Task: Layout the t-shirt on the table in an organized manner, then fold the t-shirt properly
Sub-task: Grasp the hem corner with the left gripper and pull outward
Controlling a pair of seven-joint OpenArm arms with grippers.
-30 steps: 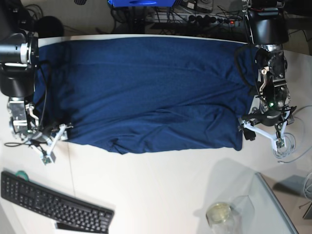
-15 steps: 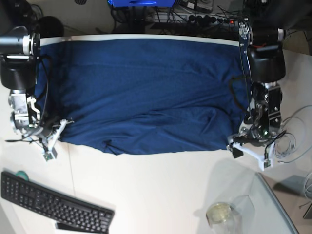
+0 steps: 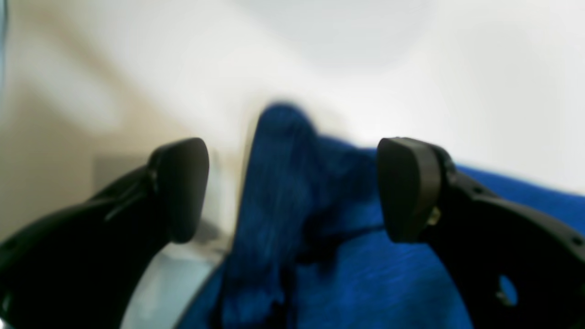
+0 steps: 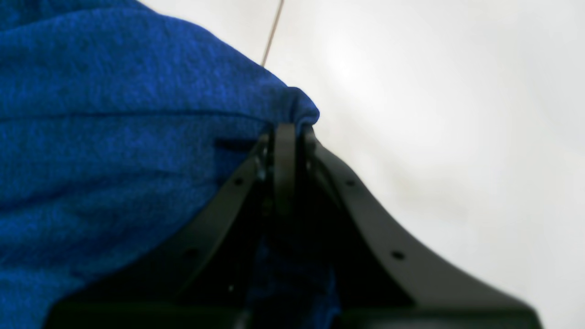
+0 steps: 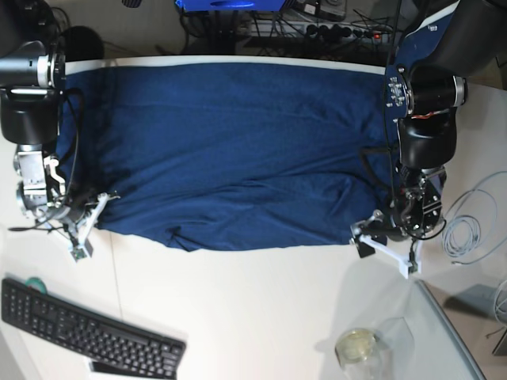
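1. T-shirt (image 4: 114,151) fabric is pinched at one corner by the right gripper (image 4: 288,132), whose jaws are pressed together on a small bunched fold; the cloth spreads away to one side of the jaws in the right wrist view, and bare white table (image 4: 457,114) lies on the other.
2. From above, the right gripper (image 5: 85,226) sits at the near corner of the t-shirt (image 5: 230,150), with the garment stretching away from it across the table (image 5: 253,309) toward the other arm.
3. The left gripper (image 3: 292,187) stands spread wide, its two dark fingers (image 3: 406,187) apart, with a raised hump of the blue t-shirt (image 3: 283,192) between them; neither pad visibly clamps the fabric.
4. From above, the left gripper (image 5: 386,244) hovers at the opposite near corner of the cloth, right at the hem's end.
5. Between the two grippers the near hem runs roughly straight, with a slight wrinkle; the far edge lies along the back edge of the table.
6. Farther out from the right gripper, toward the table's front, lies a black keyboard (image 5: 87,331).
7. Out beyond the left gripper rest a coil of pale cable (image 5: 467,229) and a clear jar (image 5: 358,348).
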